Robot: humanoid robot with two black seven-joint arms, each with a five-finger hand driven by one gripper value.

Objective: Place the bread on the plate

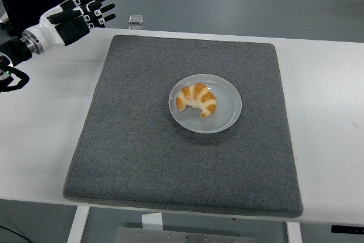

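A golden croissant (196, 99) lies on a grey plate (224, 112) in the middle of a dark grey mat (142, 140). My left hand (85, 11) is at the far left, over the table's back corner, well away from the plate. Its fingers are spread and hold nothing. My right arm is out of view.
The mat covers most of the white table (45, 129). A small grey square object (135, 20) lies just beyond the table's back edge, near my left hand.
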